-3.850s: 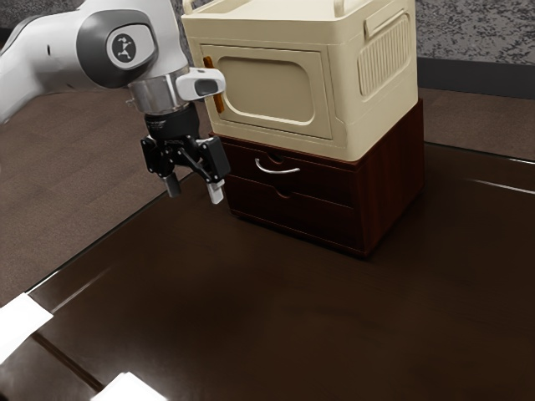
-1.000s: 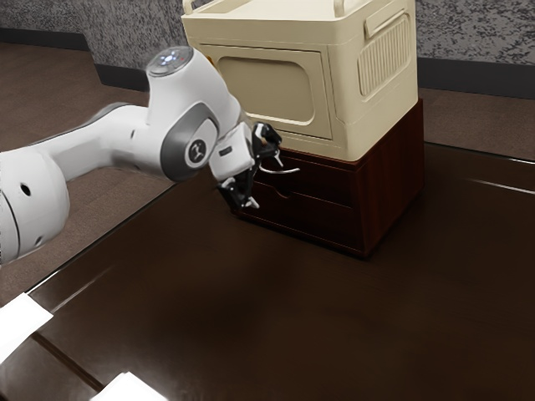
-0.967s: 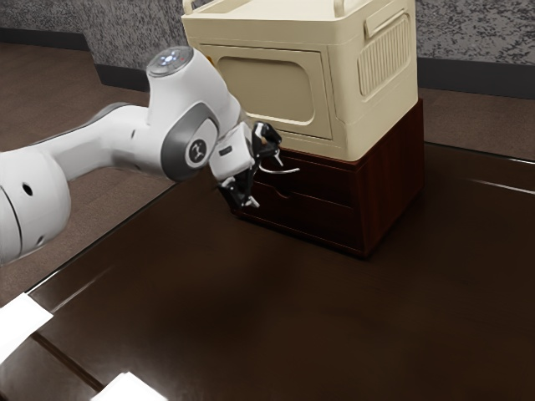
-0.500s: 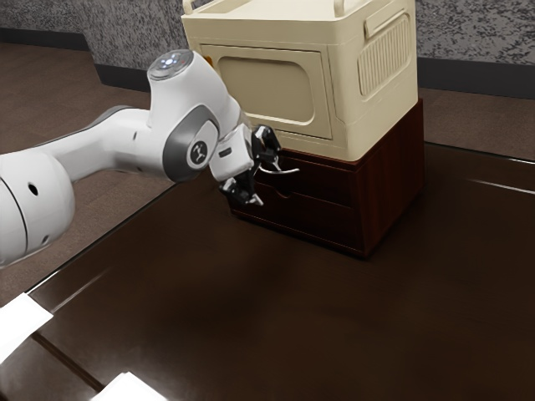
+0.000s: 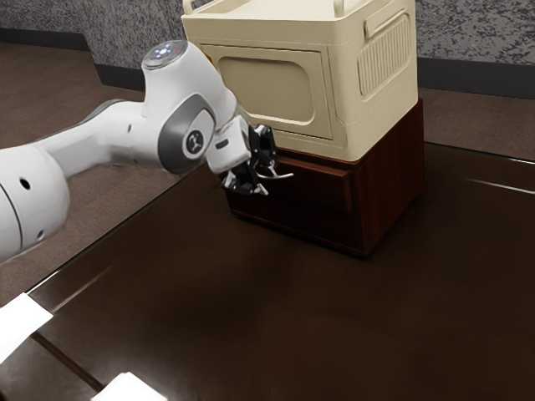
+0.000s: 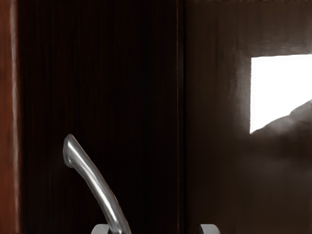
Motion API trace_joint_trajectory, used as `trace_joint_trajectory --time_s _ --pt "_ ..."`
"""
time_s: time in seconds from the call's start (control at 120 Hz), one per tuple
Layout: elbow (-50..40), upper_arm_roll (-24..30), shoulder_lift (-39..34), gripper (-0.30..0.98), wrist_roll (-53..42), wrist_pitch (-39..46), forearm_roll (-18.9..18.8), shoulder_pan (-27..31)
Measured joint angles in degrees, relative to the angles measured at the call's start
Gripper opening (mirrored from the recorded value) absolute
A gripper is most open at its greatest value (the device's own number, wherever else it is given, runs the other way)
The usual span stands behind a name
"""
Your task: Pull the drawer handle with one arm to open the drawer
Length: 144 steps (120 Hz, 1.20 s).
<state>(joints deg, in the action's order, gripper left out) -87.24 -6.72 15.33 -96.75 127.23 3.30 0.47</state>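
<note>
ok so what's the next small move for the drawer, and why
Probably ease the gripper straight back from the cabinet: the drawer is only slightly out, and the handle sits between the open fingers, right by one of them.

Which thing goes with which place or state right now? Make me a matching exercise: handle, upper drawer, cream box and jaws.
1. Handle
2. Upper drawer
3. Cream box
4. Jaws

A. On top of the wooden cabinet
B. Standing apart
C. Curved, silver-coloured
D. Pulled slightly out

Pairs: 1-C; 2-D; 3-A; 4-B
</note>
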Motion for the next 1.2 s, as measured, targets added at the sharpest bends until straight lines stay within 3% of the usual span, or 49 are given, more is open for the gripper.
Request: trace_joint_trajectory --time_s 0.792,1.2 --pt "6.98 -3.52 -0.03 0.14 3.31 -20.70 3.31 0.61" --pt "7.73 -3.90 -0.09 0.05 4.95 -25.88 4.85 0.57"
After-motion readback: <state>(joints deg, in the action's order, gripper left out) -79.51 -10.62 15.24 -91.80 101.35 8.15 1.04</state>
